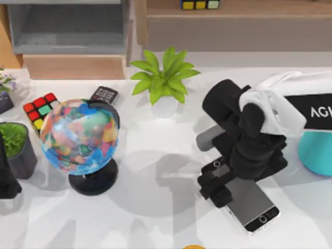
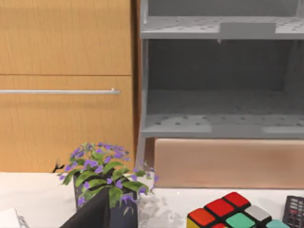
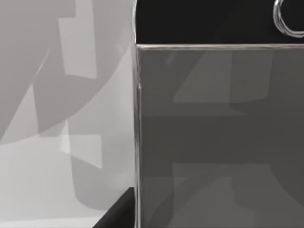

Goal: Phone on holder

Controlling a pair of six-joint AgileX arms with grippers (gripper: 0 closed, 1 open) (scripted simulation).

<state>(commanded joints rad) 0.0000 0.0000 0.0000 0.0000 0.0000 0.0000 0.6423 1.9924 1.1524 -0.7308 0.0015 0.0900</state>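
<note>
Right gripper sat low over the far end of the phone, which lay flat on the white table, its near end with the round button sticking out beyond the fingers. Whether the fingers were closed on it, I could not tell. In the right wrist view the phone's grey screen lay close under the camera. Just beyond the arm stood a teal object; farther off, a potted green plant, then the globe, a colour cube and a small keypad device. The left arm was parked at the table's left edge.

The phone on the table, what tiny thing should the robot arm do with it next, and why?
Probably close the jaws and lift a little. The right gripper sits at one end of the phone, which lies flat on the table, while the teal holder waits beside it.
</note>
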